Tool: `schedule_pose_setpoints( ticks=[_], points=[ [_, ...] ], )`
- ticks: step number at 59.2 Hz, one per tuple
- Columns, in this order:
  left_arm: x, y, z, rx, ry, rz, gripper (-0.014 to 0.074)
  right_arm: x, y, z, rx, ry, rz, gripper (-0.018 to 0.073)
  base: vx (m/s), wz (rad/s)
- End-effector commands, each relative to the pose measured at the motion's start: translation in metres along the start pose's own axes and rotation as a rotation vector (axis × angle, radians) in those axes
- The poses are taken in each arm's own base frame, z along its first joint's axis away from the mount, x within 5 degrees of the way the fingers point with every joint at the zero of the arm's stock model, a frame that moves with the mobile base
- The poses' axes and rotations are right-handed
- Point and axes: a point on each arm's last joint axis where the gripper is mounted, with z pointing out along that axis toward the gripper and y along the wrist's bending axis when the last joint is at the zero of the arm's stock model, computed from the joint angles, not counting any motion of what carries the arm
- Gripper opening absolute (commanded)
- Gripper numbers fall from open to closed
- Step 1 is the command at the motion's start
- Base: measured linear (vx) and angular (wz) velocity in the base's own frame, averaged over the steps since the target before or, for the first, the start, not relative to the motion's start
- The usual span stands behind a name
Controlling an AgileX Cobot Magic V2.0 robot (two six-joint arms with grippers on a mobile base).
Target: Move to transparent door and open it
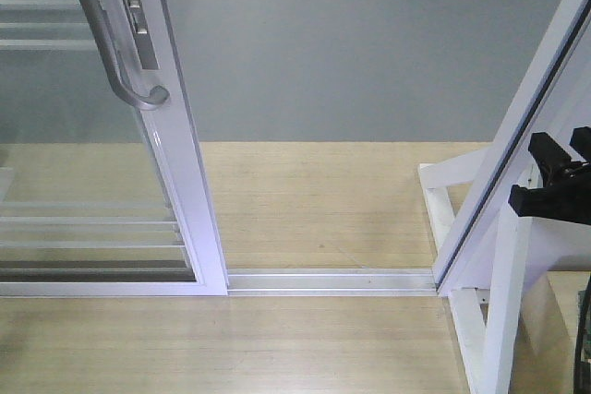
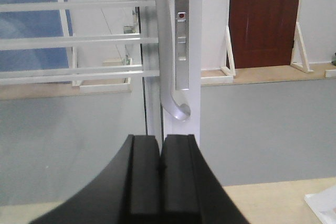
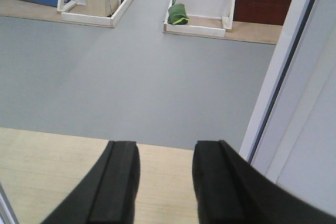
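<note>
Here, going left to right, the door [image 1: 92, 136] fills the front view's left, its handle [image 1: 111, 43] a long, near-vertical bar curling out at the bottom beside the lock plate [image 1: 137, 16]. From the left wrist view the left tool [image 2: 160, 169], pads pressed together and holding nothing, points at 12 o'clock straight at the handle's curled foot, near but apart. The doorway past the track [image 1: 328, 280] looks partly open. At far right the right tool [image 3: 164, 177], pads parted and empty, faces forward, nearly level, so the left arm seems nearer.
</note>
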Motion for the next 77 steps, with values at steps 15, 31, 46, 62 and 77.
schedule_pose_setpoints(
  ticks=[15,31,46,62,77],
  points=[
    [0.007,0.000,0.000,0.001,-0.005,-0.026,-0.0007,-0.017,-0.003,0.000,0.017,-0.107,-0.010,0.0330,0.00,0.00],
    [0.007,0.000,0.000,0.001,-0.005,-0.026,-0.0007,-0.018,0.000,-0.001,0.004,-0.115,-0.014,0.0330,0.00,0.00],
    [0.007,0.000,0.000,0.001,-0.005,-0.026,-0.0007,-0.023,-0.005,-0.018,0.030,-0.122,-0.007,0.0170,0.00,0.00],
    [0.007,0.000,0.000,0.001,-0.005,-0.026,-0.0007,-0.017,-0.017,-0.085,0.136,-0.079,0.008,-0.0012,0.00,0.00],
    [0.007,0.000,0.000,0.001,-0.005,-0.026,-0.0007,0.044,-0.009,-0.102,0.168,-0.263,0.048,-0.0011,0.00,0.00]
  ],
)
